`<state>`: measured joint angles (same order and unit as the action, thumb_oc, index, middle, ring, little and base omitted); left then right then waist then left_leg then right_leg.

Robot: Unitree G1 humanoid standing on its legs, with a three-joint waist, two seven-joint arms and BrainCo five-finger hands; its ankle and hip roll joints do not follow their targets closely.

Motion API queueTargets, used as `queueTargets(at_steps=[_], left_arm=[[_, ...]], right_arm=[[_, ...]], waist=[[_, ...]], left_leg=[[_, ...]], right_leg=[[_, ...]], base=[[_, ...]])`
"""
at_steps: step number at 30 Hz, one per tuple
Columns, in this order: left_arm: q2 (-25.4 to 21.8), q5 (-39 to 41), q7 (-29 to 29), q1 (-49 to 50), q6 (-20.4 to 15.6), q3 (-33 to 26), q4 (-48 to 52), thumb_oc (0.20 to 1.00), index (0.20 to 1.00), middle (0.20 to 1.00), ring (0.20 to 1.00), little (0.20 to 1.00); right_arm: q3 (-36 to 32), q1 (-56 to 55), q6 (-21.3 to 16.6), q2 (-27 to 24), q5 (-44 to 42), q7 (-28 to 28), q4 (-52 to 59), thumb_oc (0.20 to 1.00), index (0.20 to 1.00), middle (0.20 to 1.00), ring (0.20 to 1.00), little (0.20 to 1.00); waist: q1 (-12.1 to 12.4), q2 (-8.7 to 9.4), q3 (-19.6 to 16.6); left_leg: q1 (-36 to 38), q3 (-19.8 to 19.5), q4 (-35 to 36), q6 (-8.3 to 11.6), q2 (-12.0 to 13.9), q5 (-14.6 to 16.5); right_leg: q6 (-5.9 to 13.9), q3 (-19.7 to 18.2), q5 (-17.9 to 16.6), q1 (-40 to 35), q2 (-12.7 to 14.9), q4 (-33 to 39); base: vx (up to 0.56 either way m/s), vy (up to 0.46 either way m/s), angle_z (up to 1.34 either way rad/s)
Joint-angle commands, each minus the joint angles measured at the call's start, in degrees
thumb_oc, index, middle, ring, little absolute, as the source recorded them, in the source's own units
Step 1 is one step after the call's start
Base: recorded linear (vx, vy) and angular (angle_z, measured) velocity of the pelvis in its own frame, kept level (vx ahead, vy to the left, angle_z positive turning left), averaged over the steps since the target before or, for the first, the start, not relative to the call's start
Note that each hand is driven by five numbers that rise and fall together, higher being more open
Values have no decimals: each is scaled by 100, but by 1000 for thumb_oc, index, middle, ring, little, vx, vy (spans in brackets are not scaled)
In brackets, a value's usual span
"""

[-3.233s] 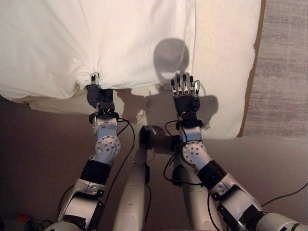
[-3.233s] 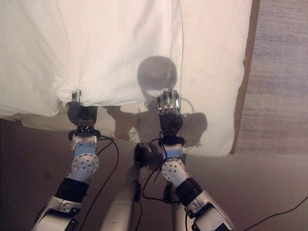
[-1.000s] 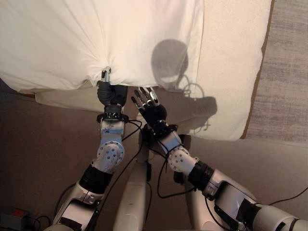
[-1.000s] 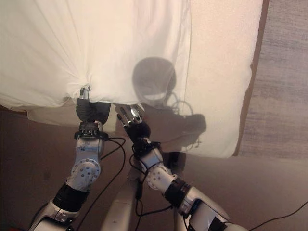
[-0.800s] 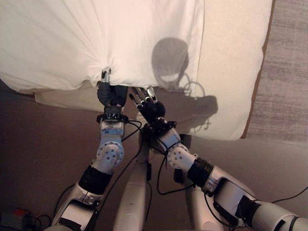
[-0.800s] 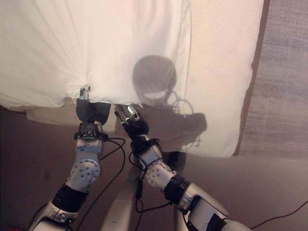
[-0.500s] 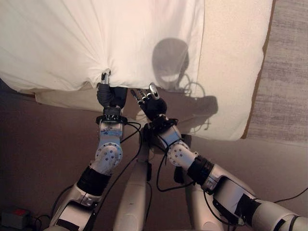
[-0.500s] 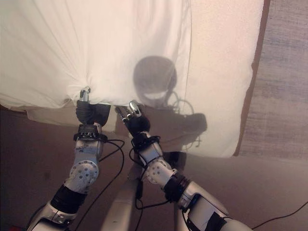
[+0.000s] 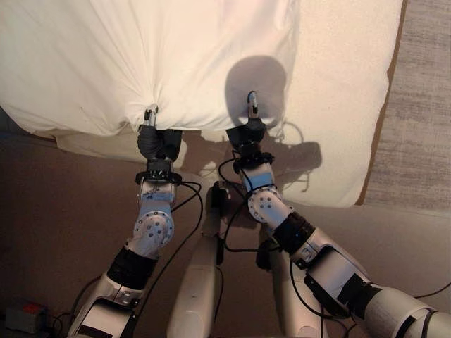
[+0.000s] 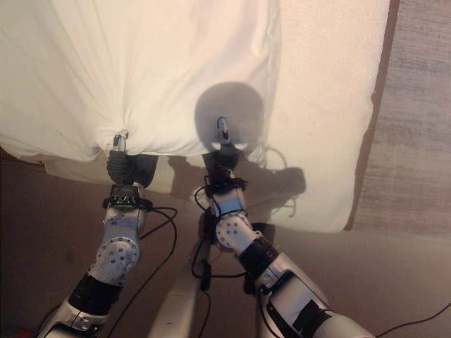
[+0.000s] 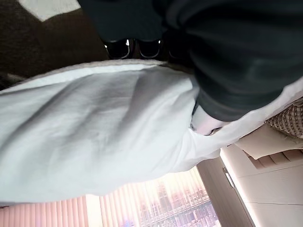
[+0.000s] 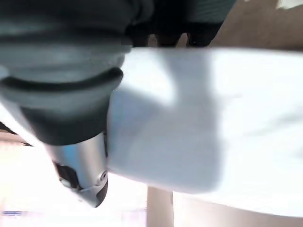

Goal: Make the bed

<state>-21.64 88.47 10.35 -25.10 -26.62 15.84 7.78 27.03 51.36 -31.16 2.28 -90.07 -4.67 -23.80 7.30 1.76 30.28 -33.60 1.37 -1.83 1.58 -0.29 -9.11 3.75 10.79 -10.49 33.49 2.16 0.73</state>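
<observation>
Your left hand [image 9: 156, 141] pinches the sheet's [image 9: 106, 63] near edge and your right hand is still open around it, ready to spread it over the mattress [image 9: 338, 105].

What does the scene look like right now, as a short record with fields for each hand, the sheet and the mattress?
left hand: shut on the sheet's near edge, cloth bunched at the grip
right hand: thumb over, fingers under the same edge
sheet: white, covers the mattress's left part
mattress: bare on the right side
floor: brown, beside the bed
</observation>
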Motion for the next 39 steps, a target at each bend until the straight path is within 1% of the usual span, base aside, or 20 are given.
queueTargets(at_steps=[1, 2, 4, 5, 6, 7, 8, 9, 10, 11, 12, 19, 21, 22, 23, 25, 27, 28, 31, 39], left_arm=[[-247, -653, -385, 1132, -29, 73, 1083, 200, 200, 200, 200, 200], [-287, -742, -368, 1136, -12, 83, 1066, 200, 200, 200, 200, 200], [-319, -849, -356, 1092, -10, 94, 1030, 200, 200, 200, 200, 200], [-322, -851, -353, 1081, -8, 91, 1028, 200, 200, 200, 200, 200], [-366, -1004, -333, 1042, 7, 111, 984, 200, 200, 200, 200, 200], [-367, -1006, -330, 1032, 9, 107, 984, 200, 200, 200, 200, 200], [-407, -1136, -285, 982, 10, 96, 938, 200, 200, 200, 200, 200], [-404, -1138, -283, 982, 10, 96, 939, 200, 200, 200, 200, 200], [-406, -1202, -252, 938, -8, 73, 901, 200, 200, 200, 200, 200], [-375, -1330, -198, 887, -23, 18, 819, 200, 200, 200, 200, 200], [-375, -1330, -197, 883, -21, 18, 817, 200, 200, 200, 200, 200], [-288, -1927, 83, 651, -62, -252, 344, 200, 200, 200, 200, 200], [-313, -2329, 269, 562, -32, -442, 58, 200, 200, 200, 200, 200], [-243, -2526, 382, 466, 54, -588, -263, 200, 200, 200, 200, 200], [-240, -2528, 384, 464, 53, -586, -266, 200, 200, 200, 200, 200], [-227, -2689, 524, 373, 63, -792, -608, 200, 200, 200, 200, 200], [-216, -2830, 619, 257, 83, -1004, -915, 200, 200, 200, 200, 200], [-208, -2846, 680, 239, 100, -1223, -1082, 200, 200, 200, 200, 200], [-219, -2904, 732, 280, 102, -1459, -1272, 200, 200, 200, 200, 200], [-93, -2643, 707, 491, 65, -1982, -1885, 200, 200, 200, 200, 200]], right_arm=[[-655, 421, -534, 98, 53, -136, 81, 1000, 1000, 1000, 1000, 1000], [-712, 478, -480, 47, 159, -280, -74, 1000, 1000, 1000, 1000, 1000], [-722, 545, -366, -49, 335, -426, -192, 1000, 1000, 1000, 1000, 1000], [-727, 559, -365, -47, 341, -435, -191, 1000, 1000, 1000, 1000, 1000], [-627, 526, -201, -179, 531, -506, -290, 351, 351, 351, 351, 351], [-629, 536, -202, -179, 537, -515, -287, 200, 200, 200, 200, 200], [-510, 432, -19, -376, 865, -648, -231, 200, 200, 200, 200, 200], [-508, 428, -18, -377, 871, -655, -224, 200, 200, 200, 200, 200], [-416, 385, 21, -438, 953, -655, -128, 200, 200, 200, 200, 200], [-292, 227, 132, -561, 1079, -598, 10, 200, 200, 200, 200, 200], [-293, 229, 131, -561, 1080, -603, 11, 200, 200, 200, 200, 200], [199, -385, 546, -1157, 1572, -296, 586, 200, 200, 200, 200, 200], [198, -606, 681, -1410, 1784, -286, 783, 200, 200, 200, 200, 200], [112, -885, 760, -1571, 1921, -229, 968, 200, 200, 200, 200, 200], [111, -890, 762, -1574, 1925, -232, 973, 200, 200, 200, 200, 200], [12, -1148, 845, -1688, 2112, -305, 1061, 200, 200, 200, 200, 200], [-141, -1347, 866, -1671, 2161, -305, 1000, 200, 200, 200, 200, 200], [-336, -1549, 905, -1649, 2200, -366, 981, 200, 200, 200, 200, 200], [-481, -1718, 921, -1579, 2192, -367, 916, 200, 200, 200, 200, 200], [-790, -1993, 995, -1242, 1964, -336, 694, 200, 200, 200, 200, 200]], waist=[[21, -316, -53], [7, -298, -49], [7, -293, -49], [30, -310, -53], [2, -283, -49], [22, -302, -53], [-21, -269, -49], [-23, -272, -49], [-16, -270, -54], [-71, -233, -49], [-48, -258, -54], [-149, -183, -143], [-192, -147, -216], [-230, -147, -305], [-231, -149, -304], [-253, -177, -381], [-273, -217, -417], [-286, -240, -454], [-286, -256, -543], [-238, -305, -846]], left_leg=[[30, 139, -217, -290, -489, 770], [-62, 198, -260, -312, -512, 638], [-62, 190, -264, -312, -510, 637], [30, 132, -244, -291, -492, 782], [-69, 184, -273, -306, -511, 628], [24, 126, -255, -285, -492, 773], [-72, 167, -280, -302, -504, 618], [-73, 165, -281, -302, -504, 618], [19, 106, -274, -280, -479, 764], [-69, 169, -326, -305, -504, 629], [34, 113, -312, -284, -481, 789], [70, 129, -454, -283, -468, 838], [123, 139, -478, -273, -449, 843], [198, 129, -500, -270, -439, 829], [201, 128, -499, -270, -441, 829], [360, 82, -504, -287, -442, 828], [534, 31, -531, -284, -469, 830], [647, 28, -584, -288, -478, 695], [901, -24, -612, -265, -460, 721], [2028, -201, -585, -196, -365, 898]], right_leg=[[457, -445, -39, -51, 269, -128], [420, -429, -154, 30, 295, -129], [417, -428, -157, 26, 292, -124], [452, -452, -44, -54, 263, -119], [412, -425, -160, 29, 290, -124], [447, -448, -46, -52, 260, -120], [401, -434, -154, 35, 294, -132], [401, -432, -153, 34, 294, -133], [433, -458, -32, -41, 262, -142], [392, -460, -140, 38, 290, -176], [427, -479, -18, -53, 255, -175], [380, -537, 74, -61, 243, -365], [350, -551, 174, -78, 233, -510], [280, -583, 392, -84, 216, -796], [280, -582, 400, -82, 218, -806], [214, -617, 680, -78, 220, -1263], [155, -636, 906, -174, 226, -1597], [47, -626, 994, -288, 210, -1809], [-8, -670, 1197, -536, 141, -1997], [-39, -455, 1576, -1580, 75, -2044]], base=[[-49, -7, -5], [16, -3, -8], [18, -13, -6], [0, 0, 0], [84, 0, 1], [-63, -38, 2], [7, -18, 3], [6, -28, 4], [-3, -18, 4], [76, -8, 3], [0, 0, 0], [8, -6, 0], [-3, -26, -1], [1, -36, 0], [-2, -43, 3], [-2, -27, 9], [-35, -48, 10], [-64, -47, 9], [12, -64, 9], [100, -98, -3]])
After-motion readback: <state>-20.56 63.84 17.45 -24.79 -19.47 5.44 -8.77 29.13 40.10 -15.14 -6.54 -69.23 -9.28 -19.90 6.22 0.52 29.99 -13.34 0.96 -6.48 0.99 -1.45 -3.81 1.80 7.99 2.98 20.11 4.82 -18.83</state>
